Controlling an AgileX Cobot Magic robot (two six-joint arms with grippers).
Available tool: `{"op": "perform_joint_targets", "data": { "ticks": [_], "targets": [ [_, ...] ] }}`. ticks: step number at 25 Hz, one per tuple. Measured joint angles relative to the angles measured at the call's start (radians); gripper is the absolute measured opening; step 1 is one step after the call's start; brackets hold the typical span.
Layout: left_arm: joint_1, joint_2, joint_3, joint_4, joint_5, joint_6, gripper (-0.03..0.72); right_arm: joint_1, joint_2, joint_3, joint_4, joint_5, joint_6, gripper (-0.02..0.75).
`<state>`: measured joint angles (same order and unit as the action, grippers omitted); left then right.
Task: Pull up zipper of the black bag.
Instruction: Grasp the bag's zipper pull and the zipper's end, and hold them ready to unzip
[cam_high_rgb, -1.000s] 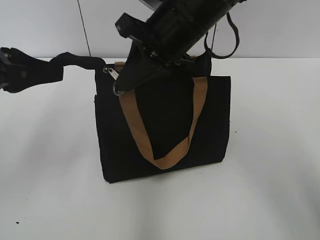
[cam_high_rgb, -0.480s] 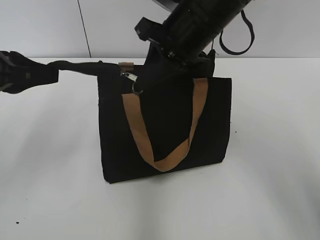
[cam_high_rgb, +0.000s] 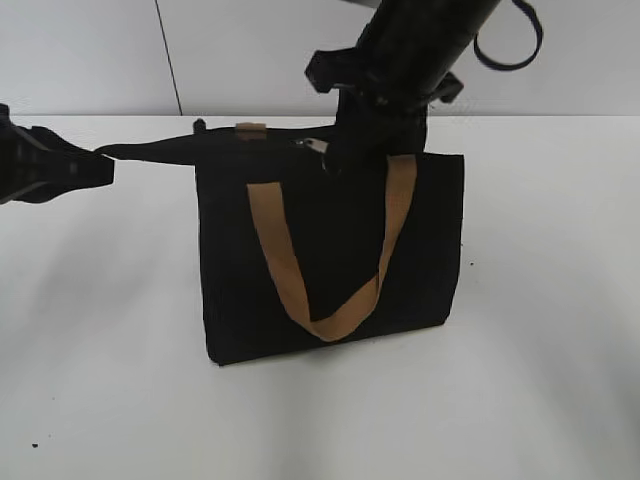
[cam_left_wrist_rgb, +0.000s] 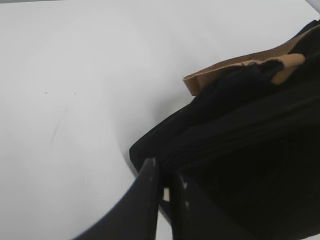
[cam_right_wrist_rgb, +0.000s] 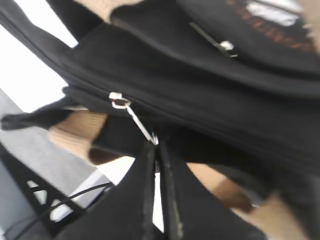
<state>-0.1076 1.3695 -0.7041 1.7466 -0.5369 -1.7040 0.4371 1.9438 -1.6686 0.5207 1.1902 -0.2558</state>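
The black bag (cam_high_rgb: 330, 250) stands upright on the white table with a tan strap handle hanging down its front. Its zipper runs along the top edge; the silvery pull tab (cam_high_rgb: 312, 145) sits left of the middle. My right gripper (cam_high_rgb: 335, 160) comes down from above and is shut on the pull tab (cam_right_wrist_rgb: 139, 122), with the slider (cam_right_wrist_rgb: 116, 100) on the zip line just beyond it. My left gripper (cam_high_rgb: 100, 165) is shut on the bag's black end tab at the left corner and holds it out taut to the left. In the left wrist view its fingers (cam_left_wrist_rgb: 165, 177) pinch the bag's fabric (cam_left_wrist_rgb: 240, 145).
The white table (cam_high_rgb: 120, 380) spreads around the bag. A pale wall (cam_high_rgb: 90, 55) stands behind. A dark cable loop (cam_high_rgb: 515, 45) hangs off the right arm. The rear tan strap (cam_left_wrist_rgb: 220, 75) lies across the bag's top in the left wrist view.
My right gripper has moved right along the bag's top with the pull tab, from near the left corner towards the middle. The left gripper has moved down and slightly left, and the end tab is stretched straighter.
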Motion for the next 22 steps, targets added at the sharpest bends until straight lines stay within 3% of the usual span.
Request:
{"op": "perform_joint_targets", "data": {
  "ticks": [8, 22],
  "targets": [
    [0.0, 0.031, 0.0, -0.001, 0.026, 0.0, 0.034, -0.037, 0.0, -0.179, -0.131, 0.025, 0.049, -0.013],
    [0.001, 0.033, 0.0, -0.001, 0.066, 0.0, 0.034, -0.071, 0.0, -0.188, -0.322, 0.027, 0.084, -0.013]
  ]
}}
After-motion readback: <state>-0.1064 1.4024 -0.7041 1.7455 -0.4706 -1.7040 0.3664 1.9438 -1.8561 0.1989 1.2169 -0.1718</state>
